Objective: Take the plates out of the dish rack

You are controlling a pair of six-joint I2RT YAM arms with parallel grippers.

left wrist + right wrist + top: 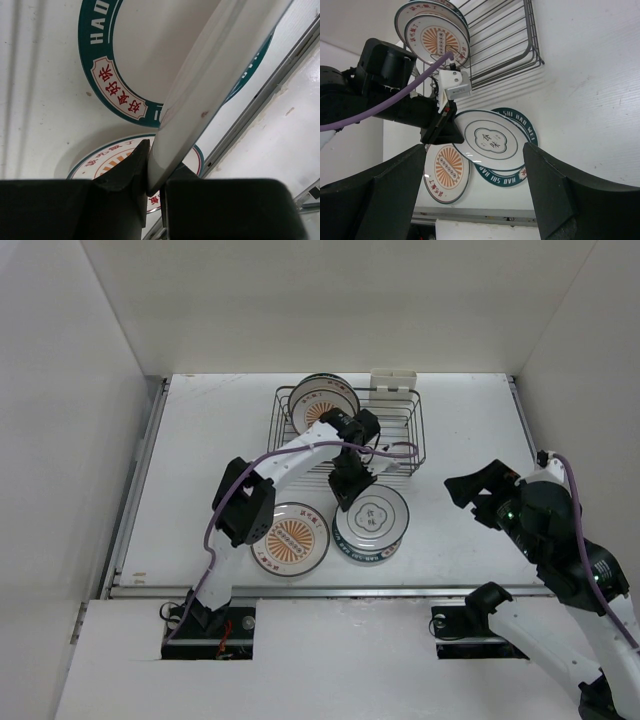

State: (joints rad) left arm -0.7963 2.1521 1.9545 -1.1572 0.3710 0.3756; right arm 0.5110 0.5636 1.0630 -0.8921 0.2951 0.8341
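My left gripper (347, 492) is shut on the rim of a white plate with a teal ring and centre characters (374, 512). It holds the plate slightly tilted just over a teal lettered-rim plate (352, 546) on the table. In the left wrist view the held plate's edge (215, 65) runs between the fingers (125, 175), with the teal plate (115, 90) below. An orange sunburst plate (291, 538) lies to the left. The dish rack (400, 435) holds two sunburst plates (325, 400) upright at its back left. My right gripper (482, 490) is open and empty, to the right.
A white plastic holder (393, 380) sits on the rack's far edge. White walls enclose the table on the left, back and right. The right wrist view shows the held plate (492, 140), the sunburst plate (445, 172) and the rack (505, 45).
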